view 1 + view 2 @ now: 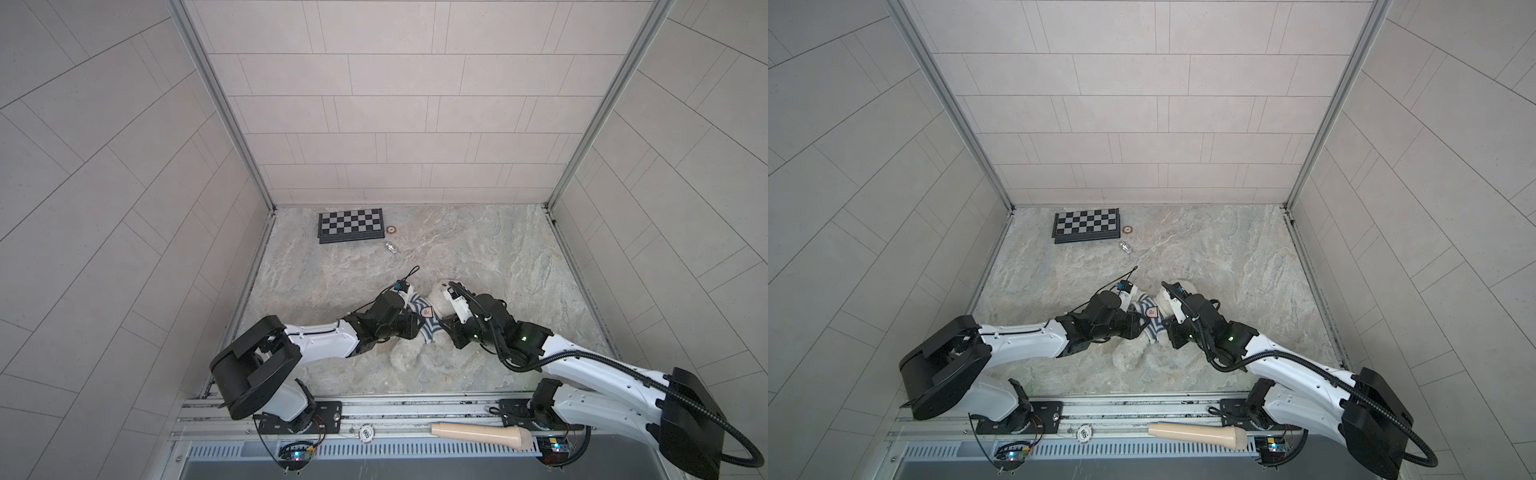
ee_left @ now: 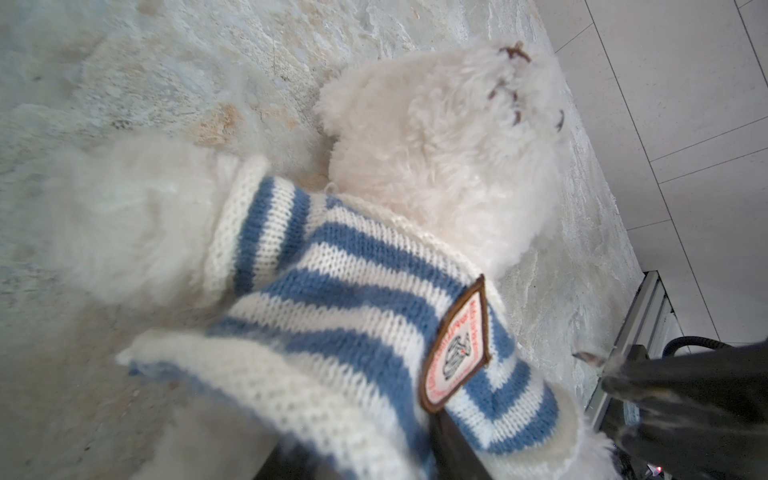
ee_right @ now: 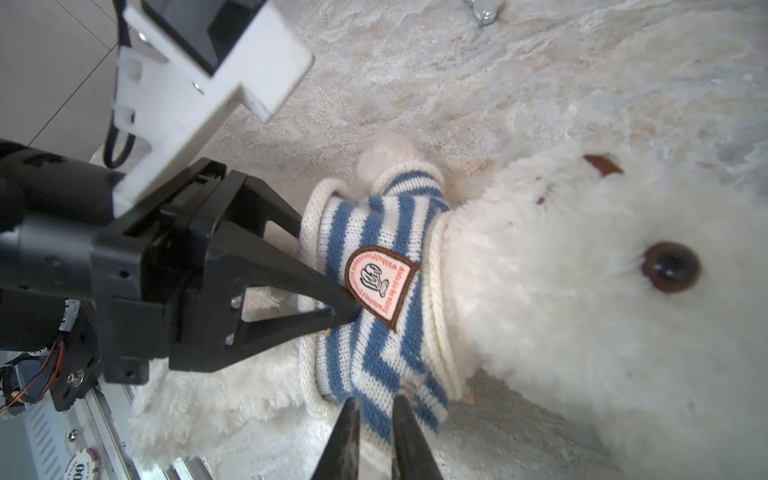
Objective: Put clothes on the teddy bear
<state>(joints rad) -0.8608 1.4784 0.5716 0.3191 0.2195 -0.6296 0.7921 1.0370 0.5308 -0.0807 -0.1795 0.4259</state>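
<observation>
The teddy bear [image 1: 405, 359] [image 1: 1128, 358], white and fluffy, lies on the marble table between both arms. Its head [image 2: 449, 137] [image 3: 582, 291] shows a dark eye. A blue-and-white striped knitted sweater [image 1: 424, 316] [image 1: 1149, 319] [image 2: 332, 291] [image 3: 386, 232] with a brown-edged badge sits around its neck and chest, and one paw pokes out of a sleeve. My left gripper [image 1: 410, 321] [image 1: 1139, 323] [image 2: 370, 457] [image 3: 328, 266] is shut on the bunched hem below the badge. My right gripper [image 1: 441, 326] [image 1: 1165, 328] [image 3: 376, 405] is shut on a fold on the sweater's other side.
A folded chessboard [image 1: 351, 224] [image 1: 1086, 224] lies at the back left, with a round chip [image 1: 391, 229] and a small silver piece [image 1: 390, 247] beside it. A beige handle-like object [image 1: 482, 434] rests on the front rail. Tiled walls enclose three sides.
</observation>
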